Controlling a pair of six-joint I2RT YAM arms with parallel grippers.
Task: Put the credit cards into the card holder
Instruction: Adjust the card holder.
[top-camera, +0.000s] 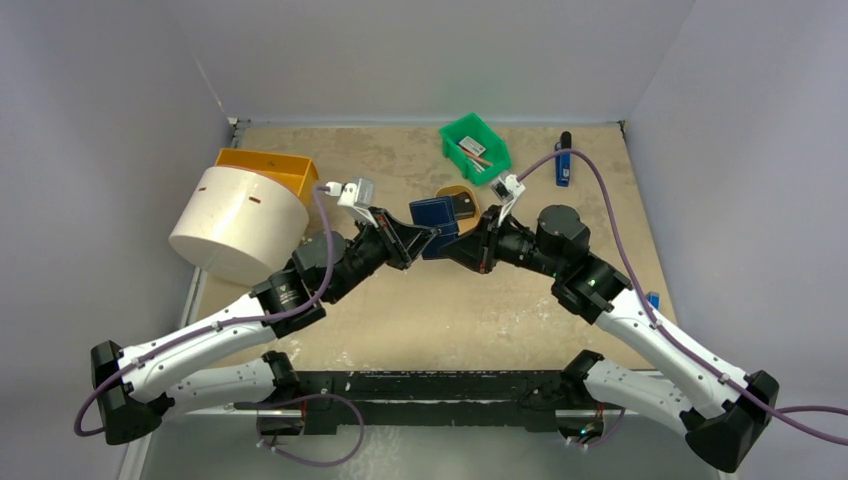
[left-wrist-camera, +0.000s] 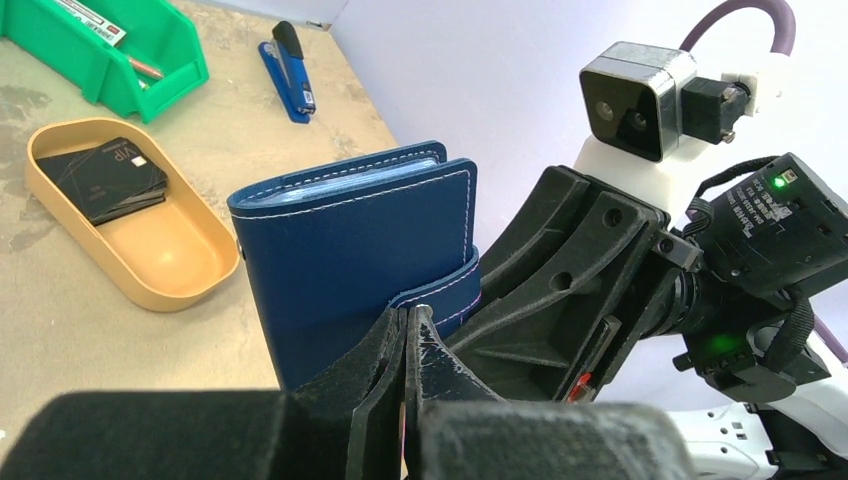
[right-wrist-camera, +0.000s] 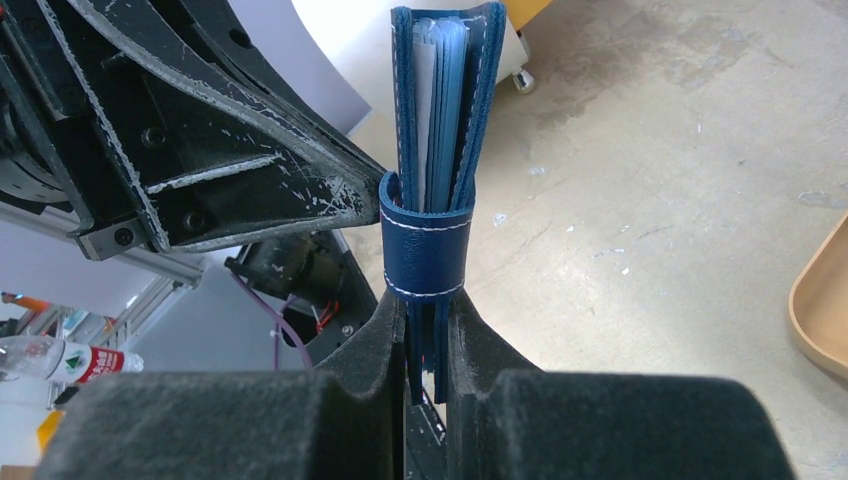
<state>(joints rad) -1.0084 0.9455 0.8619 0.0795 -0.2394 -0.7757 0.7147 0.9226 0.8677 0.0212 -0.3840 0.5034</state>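
We are holding the card holder (right-wrist-camera: 440, 100) above the desk (top-camera: 420, 310), right tool (right-wrist-camera: 425, 340) clamping its lower edge | left tool (left-wrist-camera: 408, 325) closed, tips touching snap tab (right-wrist-camera: 425, 250) | judging it light, soft, flexing; gripping both covers together is suiting it.

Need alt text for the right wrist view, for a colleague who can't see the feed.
The right claw grips the navy card holder by its lower edge, upright and edge-on, with the strap wrapped around it. The left claw, shut, reaches the strap from the picture's left side; a tan tray rim shows at the picture's right edge.
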